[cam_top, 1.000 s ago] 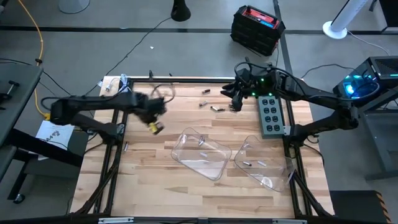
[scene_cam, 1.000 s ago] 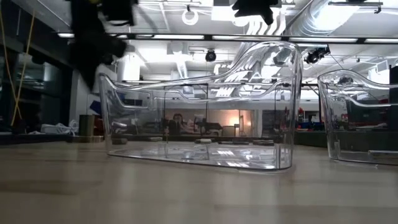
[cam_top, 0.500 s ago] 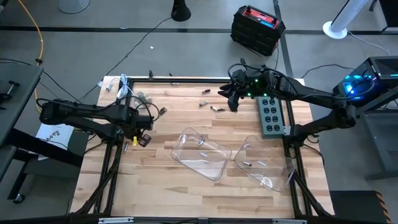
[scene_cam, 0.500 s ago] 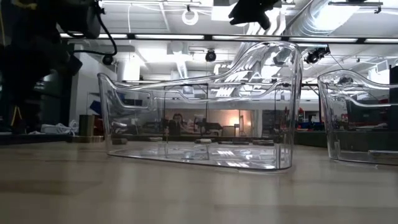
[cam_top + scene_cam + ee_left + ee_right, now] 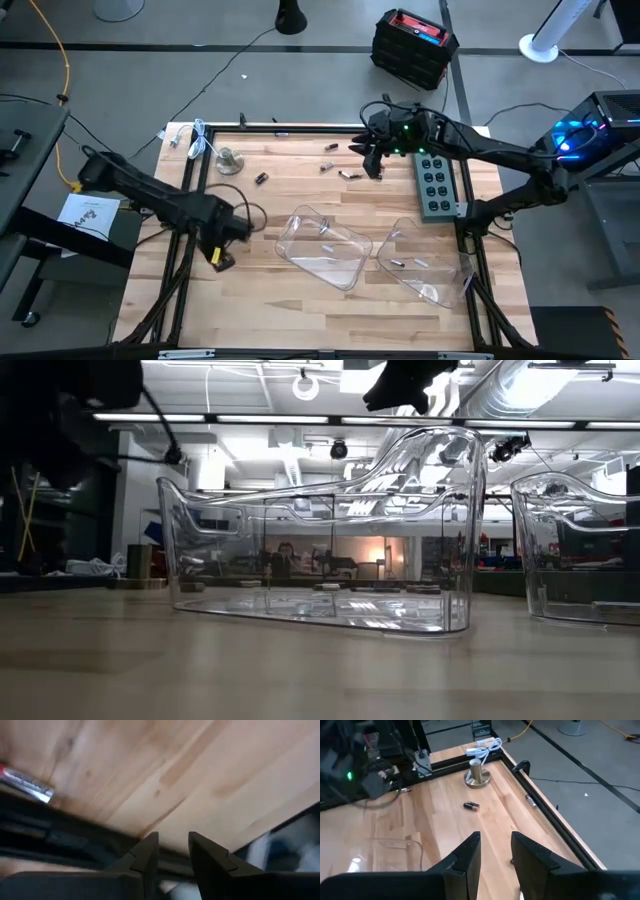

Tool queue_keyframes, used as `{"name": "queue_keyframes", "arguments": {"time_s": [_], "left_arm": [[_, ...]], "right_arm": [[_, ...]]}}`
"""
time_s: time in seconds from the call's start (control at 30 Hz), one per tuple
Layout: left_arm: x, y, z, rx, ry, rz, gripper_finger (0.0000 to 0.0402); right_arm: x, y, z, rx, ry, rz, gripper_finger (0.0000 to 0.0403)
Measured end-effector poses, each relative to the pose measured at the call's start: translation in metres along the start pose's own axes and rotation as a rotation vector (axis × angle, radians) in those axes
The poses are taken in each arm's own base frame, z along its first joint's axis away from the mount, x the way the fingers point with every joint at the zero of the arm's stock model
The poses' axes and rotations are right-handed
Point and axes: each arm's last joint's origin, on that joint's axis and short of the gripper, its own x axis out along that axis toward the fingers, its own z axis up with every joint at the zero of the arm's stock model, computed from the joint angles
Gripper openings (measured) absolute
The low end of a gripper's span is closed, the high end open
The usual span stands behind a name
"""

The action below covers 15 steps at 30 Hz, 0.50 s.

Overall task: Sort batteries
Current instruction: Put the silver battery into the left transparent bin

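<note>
Loose batteries lie on the wooden table toward its far edge: a dark one point(image 5: 262, 178) point(image 5: 471, 806) and small silvery ones point(image 5: 326, 167) point(image 5: 348, 175). More lie inside the two clear trays point(image 5: 322, 247) point(image 5: 425, 262). My left gripper point(image 5: 222, 250) point(image 5: 172, 837) hangs open over bare wood by the table's left edge, a silvery battery point(image 5: 27, 785) lying off to its side. Above the far middle of the table, near the loose silvery batteries, my right gripper point(image 5: 372, 166) point(image 5: 495, 837) is open with nothing between its fingers.
A grey power strip point(image 5: 436, 187) lies along the right side. A small metal post on a round base point(image 5: 229, 160) and a white cable point(image 5: 200, 140) sit at the far left corner. The black frame rail point(image 5: 190, 215) borders the left edge.
My left gripper has swung from the far-left part of the table toward the near edge and a little left, along the left rail. The dark battery now lies uncovered on the wood where that gripper was a second ago.
</note>
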Motion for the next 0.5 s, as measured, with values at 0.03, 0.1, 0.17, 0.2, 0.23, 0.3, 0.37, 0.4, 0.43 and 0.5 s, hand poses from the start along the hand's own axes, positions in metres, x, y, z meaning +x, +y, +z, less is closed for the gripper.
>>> {"name": "queue_keyframes", "arguments": {"time_s": [0.03, 0.1, 0.17, 0.2, 0.23, 0.3, 0.37, 0.4, 0.43, 0.5], "left_arm": [[0.003, 0.0, 0.002, 0.035, 0.039, 0.01, 0.0102], [0.006, -0.002, 0.008, 0.098, 0.105, 0.048, 0.0103], [0.006, -0.001, 0.014, 0.16, 0.172, 0.114, 0.0102], [0.006, 0.0, 0.019, 0.186, 0.198, 0.156, 0.0102], [0.005, 0.0, 0.024, 0.215, 0.217, 0.204, 0.0101], [0.005, 0.003, 0.038, 0.272, 0.242, 0.308, 0.0096], [0.005, 0.005, 0.052, 0.322, 0.269, 0.397, 0.0089], [0.006, 0.007, 0.058, 0.346, 0.284, 0.421, 0.0084], [0.008, 0.008, 0.064, 0.366, 0.306, 0.43, 0.0079], [0.012, 0.013, 0.07, 0.387, 0.37, 0.432, 0.0067]], "right_arm": [[0.001, -0.002, 0.001, 0.003, -0.005, -0.006, 0.01], [0.002, -0.007, 0.002, 0.018, -0.021, -0.015, 0.01], [0.003, -0.01, 0.003, 0.024, -0.025, -0.021, 0.01], [0.002, -0.012, 0.004, 0.026, -0.036, -0.021, 0.01], [0.002, -0.013, 0.005, 0.028, -0.045, -0.024, 0.01], [0.002, -0.014, 0.006, 0.03, -0.053, -0.028, 0.01], [0.002, -0.014, 0.006, 0.03, -0.059, -0.027, 0.01], [0.002, -0.014, 0.006, 0.034, -0.059, -0.025, 0.01], [0.002, -0.014, 0.006, 0.042, -0.059, -0.018, 0.01], [0.002, -0.013, 0.006, 0.059, -0.055, -0.002, 0.01]]}}
